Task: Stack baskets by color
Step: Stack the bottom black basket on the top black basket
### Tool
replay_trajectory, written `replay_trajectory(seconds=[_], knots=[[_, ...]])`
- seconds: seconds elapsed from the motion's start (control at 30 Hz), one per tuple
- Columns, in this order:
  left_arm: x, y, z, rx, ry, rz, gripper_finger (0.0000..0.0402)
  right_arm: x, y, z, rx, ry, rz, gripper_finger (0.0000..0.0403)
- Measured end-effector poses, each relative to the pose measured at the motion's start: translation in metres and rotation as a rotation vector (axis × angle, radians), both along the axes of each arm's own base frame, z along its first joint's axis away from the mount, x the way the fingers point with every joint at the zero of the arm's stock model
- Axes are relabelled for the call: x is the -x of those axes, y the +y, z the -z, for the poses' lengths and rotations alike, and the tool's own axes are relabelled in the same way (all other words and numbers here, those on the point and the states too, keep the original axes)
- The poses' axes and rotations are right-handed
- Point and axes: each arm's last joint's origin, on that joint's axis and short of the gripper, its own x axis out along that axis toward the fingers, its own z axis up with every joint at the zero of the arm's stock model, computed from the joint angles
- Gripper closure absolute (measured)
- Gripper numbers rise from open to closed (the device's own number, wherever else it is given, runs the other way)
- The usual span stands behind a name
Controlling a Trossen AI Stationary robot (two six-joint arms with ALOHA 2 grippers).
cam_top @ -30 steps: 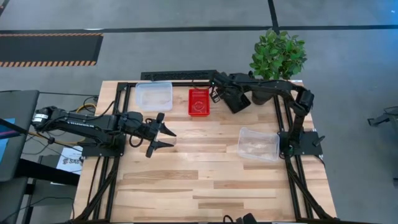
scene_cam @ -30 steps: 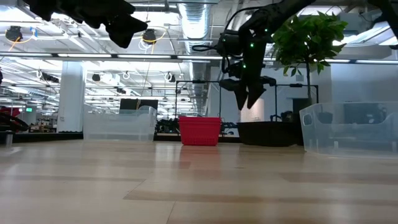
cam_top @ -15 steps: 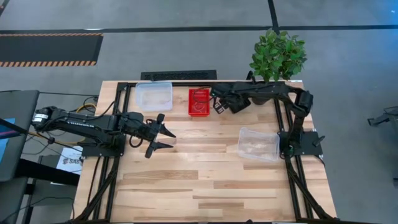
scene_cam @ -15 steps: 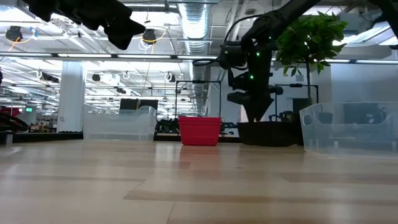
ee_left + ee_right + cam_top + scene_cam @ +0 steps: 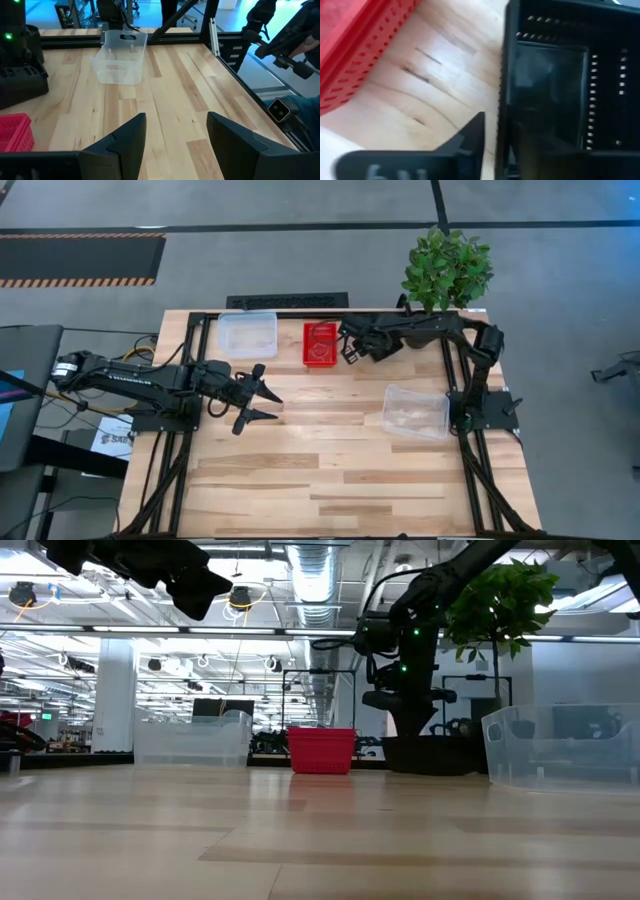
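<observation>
On the left, we hold our left gripper [image 5: 262, 399] above bare wood, its fingers [image 5: 127, 141] spread wide with nothing between them. Behind it a clear basket [image 5: 248, 334] sits at the table's [image 5: 330, 470] far edge, and just beside that stands the red basket [image 5: 320, 343]. Next comes our right gripper [image 5: 352, 346], low beside the red basket, straddling the rim of a black basket [image 5: 560, 95]; we cannot tell whether the pincer grips it. A second clear basket [image 5: 415, 410] lies well apart on the right, the potted plant [image 5: 446, 268] behind
</observation>
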Motion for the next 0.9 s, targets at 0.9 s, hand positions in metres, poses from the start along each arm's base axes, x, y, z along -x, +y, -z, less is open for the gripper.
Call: replay_trajectory(seconds=[0.9], knots=[[0.001,-0.003,0.000,0.042,0.009,0.090,0.0205,0.003,-0.009,-0.001,-0.010,-0.182,0.425,0.0382]])
